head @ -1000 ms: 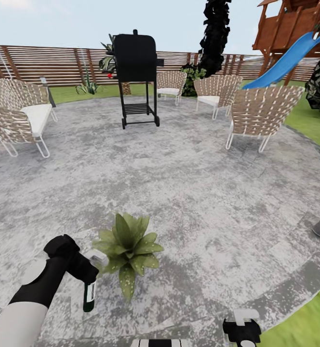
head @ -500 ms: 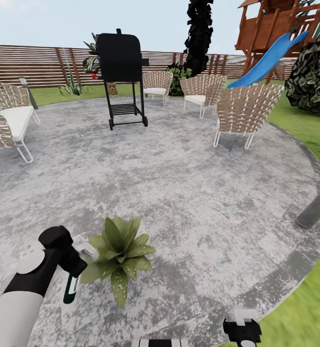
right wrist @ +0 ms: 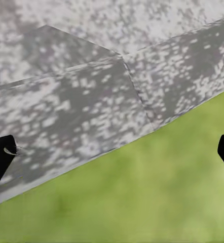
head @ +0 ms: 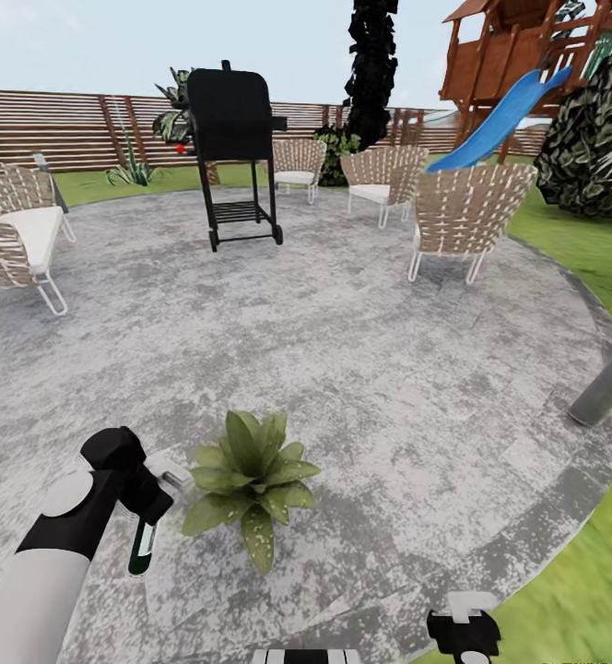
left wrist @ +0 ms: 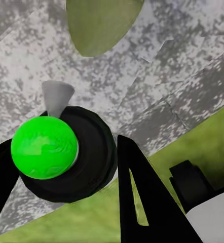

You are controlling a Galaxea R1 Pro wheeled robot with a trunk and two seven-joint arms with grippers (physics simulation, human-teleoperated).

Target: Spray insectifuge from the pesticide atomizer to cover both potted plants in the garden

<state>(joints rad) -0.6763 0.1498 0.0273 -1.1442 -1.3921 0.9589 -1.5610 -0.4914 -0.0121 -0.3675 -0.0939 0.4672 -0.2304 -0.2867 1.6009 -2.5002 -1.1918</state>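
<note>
I have the pesticide atomizer (head: 143, 546) clamped in my left gripper (head: 149, 493), hanging at lower left of the head view, just beside the potted plant (head: 251, 475) at lower centre. So pickup is done — whether any spray has landed I cannot tell, and a second plant remains. My right gripper (head: 463, 632) sits spread and empty over the patio (head: 361, 350) edge, with grass (head: 573, 609) beyond and bare paving ahead.

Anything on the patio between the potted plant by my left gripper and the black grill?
No. In the head view, only bare grey paving runs from the potted plant up to the grill; the chairs stand off to the sides.
</note>
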